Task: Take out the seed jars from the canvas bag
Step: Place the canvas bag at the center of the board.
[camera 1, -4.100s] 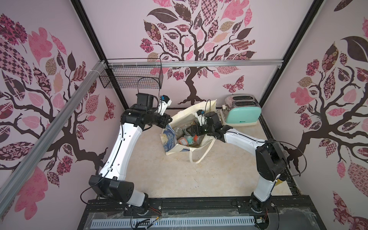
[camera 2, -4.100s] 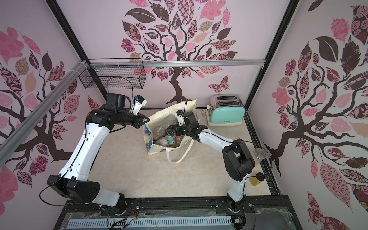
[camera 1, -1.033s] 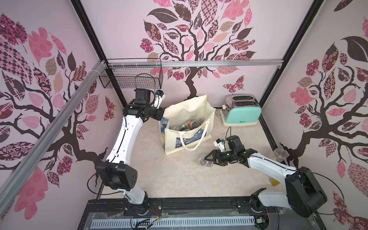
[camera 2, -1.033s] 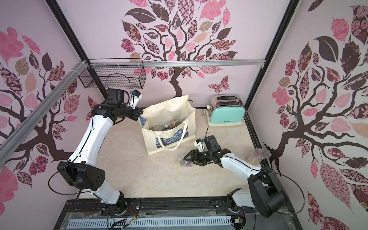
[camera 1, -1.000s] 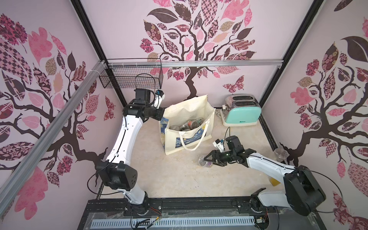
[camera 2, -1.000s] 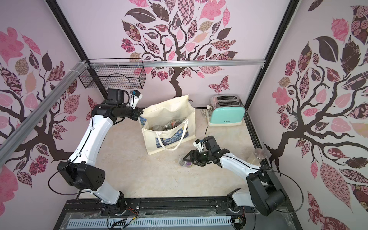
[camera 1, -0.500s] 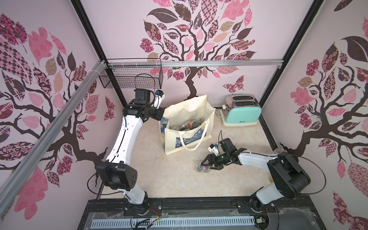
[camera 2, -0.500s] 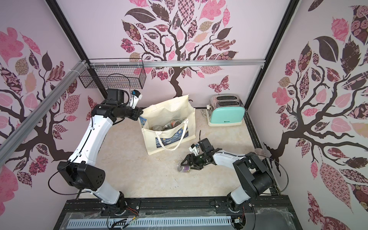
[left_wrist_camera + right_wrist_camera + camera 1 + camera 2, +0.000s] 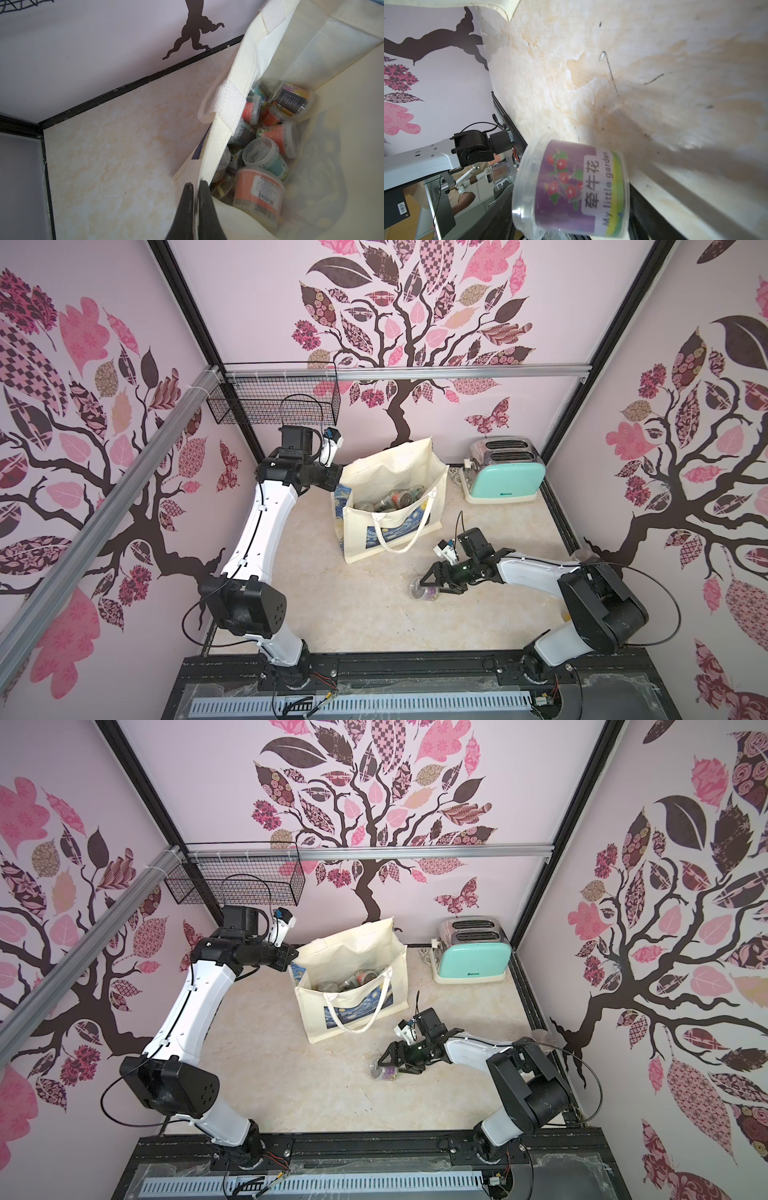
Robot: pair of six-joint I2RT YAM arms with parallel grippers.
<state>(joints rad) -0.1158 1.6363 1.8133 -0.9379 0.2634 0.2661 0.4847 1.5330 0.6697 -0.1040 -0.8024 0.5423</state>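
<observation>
The cream canvas bag [image 9: 365, 531] [image 9: 316, 1011] with its blue swirl print stands open at the back middle of the table. Several seed jars [image 9: 395, 499] [image 9: 353, 979] [image 9: 268, 149] lie piled inside it. My left gripper [image 9: 334, 481] [image 9: 291, 959] [image 9: 195, 187] is shut on the bag's rim at its left corner. One purple-labelled seed jar [image 9: 423, 591] [image 9: 384, 1072] [image 9: 571, 187] lies tilted on the table in front of the bag. My right gripper [image 9: 434, 585] [image 9: 395, 1065] is open, its fingers [image 9: 496, 218] spread on either side of that jar.
A mint toaster [image 9: 503, 477] [image 9: 471, 957] stands at the back right, beside the bag. A black wire basket [image 9: 274, 402] [image 9: 237, 882] hangs on the back wall rail above my left arm. A clear cup [image 9: 540, 1038] sits at the table's right edge.
My right arm has brought the purple jar from the bag down to the table, and its jaws have widened around it. The left gripper still pinches the bag's rim.
</observation>
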